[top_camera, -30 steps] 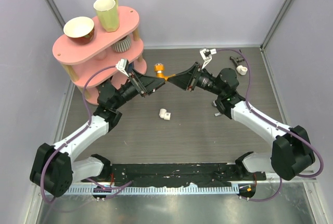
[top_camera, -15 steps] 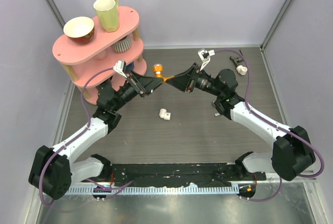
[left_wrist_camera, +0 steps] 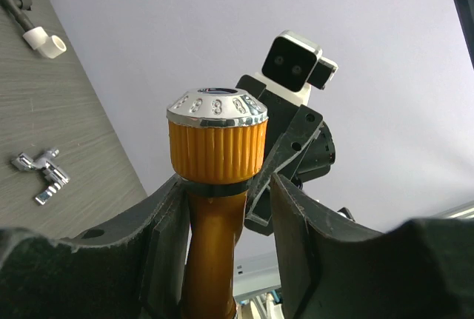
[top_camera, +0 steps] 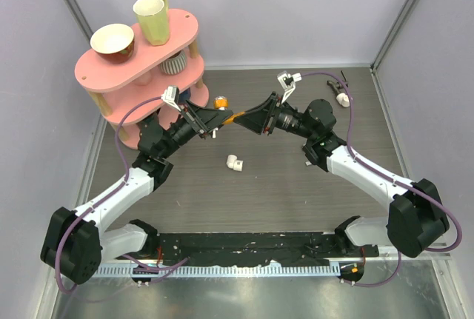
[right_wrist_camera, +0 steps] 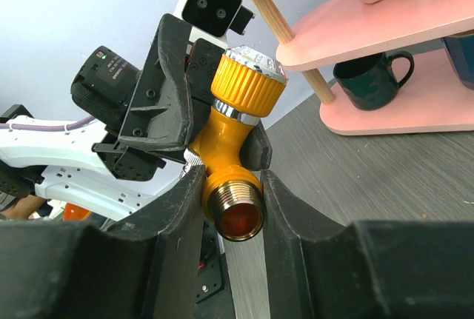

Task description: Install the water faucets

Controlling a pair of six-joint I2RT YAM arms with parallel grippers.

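Observation:
The orange tap [top_camera: 221, 103] with its silvery knob is held in the air between both grippers, in front of the pink shelf. My right gripper [top_camera: 241, 117] is shut on its brass threaded end [right_wrist_camera: 237, 212], with the knob [right_wrist_camera: 248, 78] pointing up and away. My left gripper [top_camera: 221, 117] brackets the tap's stem [left_wrist_camera: 215, 245]. The stem rests against one pad and a gap shows to the other, so its jaws stand open. The white pipe fitting [top_camera: 235, 163] lies on the table below, apart from both grippers.
The pink three-tier shelf [top_camera: 89, 75] with cups and a bowl stands at the back left; it shows close in the right wrist view [right_wrist_camera: 385, 30] with a dark mug [right_wrist_camera: 366, 78]. A dark tap piece with a white end [top_camera: 341, 95] and a small silver tap piece [left_wrist_camera: 41, 176] lie at the right.
Both grippers have shifted a little to the left with the orange tap between them. The tap's knob now sits closer to the shelf. The white fitting has not moved.

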